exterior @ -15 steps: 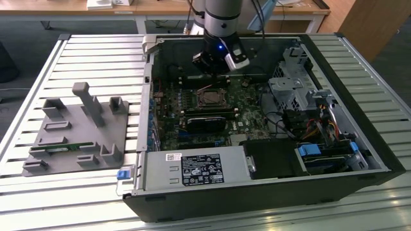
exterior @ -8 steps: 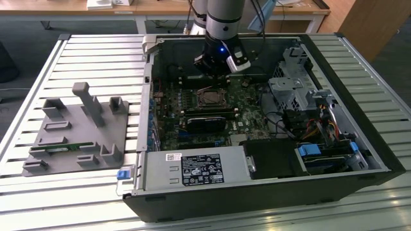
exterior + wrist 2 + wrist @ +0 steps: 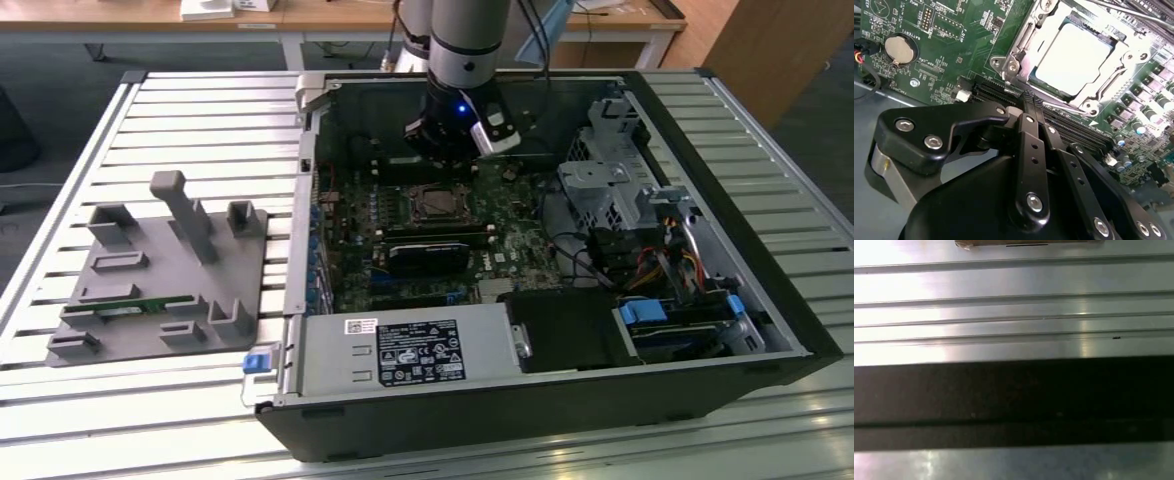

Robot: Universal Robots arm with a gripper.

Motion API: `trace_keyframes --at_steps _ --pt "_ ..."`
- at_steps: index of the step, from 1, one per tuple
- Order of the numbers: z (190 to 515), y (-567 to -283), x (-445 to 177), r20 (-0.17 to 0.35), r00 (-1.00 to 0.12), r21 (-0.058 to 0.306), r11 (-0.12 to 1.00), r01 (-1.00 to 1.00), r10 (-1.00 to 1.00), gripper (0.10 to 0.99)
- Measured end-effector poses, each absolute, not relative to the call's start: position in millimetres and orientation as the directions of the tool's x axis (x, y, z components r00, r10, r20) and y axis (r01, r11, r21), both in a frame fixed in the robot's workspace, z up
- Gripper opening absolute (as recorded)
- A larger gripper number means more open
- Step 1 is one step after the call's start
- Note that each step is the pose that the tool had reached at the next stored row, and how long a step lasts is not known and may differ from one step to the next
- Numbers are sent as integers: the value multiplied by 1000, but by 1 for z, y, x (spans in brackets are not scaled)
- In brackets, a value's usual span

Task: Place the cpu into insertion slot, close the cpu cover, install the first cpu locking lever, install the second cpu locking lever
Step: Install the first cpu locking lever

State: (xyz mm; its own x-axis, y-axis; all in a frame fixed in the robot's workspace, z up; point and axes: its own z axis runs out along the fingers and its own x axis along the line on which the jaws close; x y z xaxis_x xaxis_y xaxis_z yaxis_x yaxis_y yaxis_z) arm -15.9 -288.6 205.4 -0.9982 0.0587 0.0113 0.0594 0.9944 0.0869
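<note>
The cpu (image 3: 1074,55), a dull silver square, lies flat in the insertion slot (image 3: 434,205) on the green motherboard inside the open computer case. The silvery cpu cover (image 3: 1026,45) is down around it, framing its edges. A thin metal lever rod (image 3: 1134,14) runs along one side of the socket. In the exterior view my gripper (image 3: 449,160) hangs just above the board, beside the socket's far edge. In the second wrist view the black fingertips (image 3: 1030,100) are pressed together with nothing between them, a short way off the socket corner (image 3: 1010,65).
The black case wall (image 3: 534,90) surrounds the work area. A black card (image 3: 427,252) lies just in front of the socket, the power supply (image 3: 407,352) nearer still, and drive bays (image 3: 614,190) stand on the exterior view's right. A grey fixture (image 3: 147,300) sits on the slatted table (image 3: 1014,305).
</note>
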Motion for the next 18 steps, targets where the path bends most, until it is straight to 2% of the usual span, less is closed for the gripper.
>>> trace_keyframes --at_steps 6,13,18 --pt "202 -289 -15 11 -998 79 995 59 59 106" --pt "200 -288 -14 10 -998 50 997 59 59 106" --pt "197 -287 -14 11 -998 47 997 60 59 106"
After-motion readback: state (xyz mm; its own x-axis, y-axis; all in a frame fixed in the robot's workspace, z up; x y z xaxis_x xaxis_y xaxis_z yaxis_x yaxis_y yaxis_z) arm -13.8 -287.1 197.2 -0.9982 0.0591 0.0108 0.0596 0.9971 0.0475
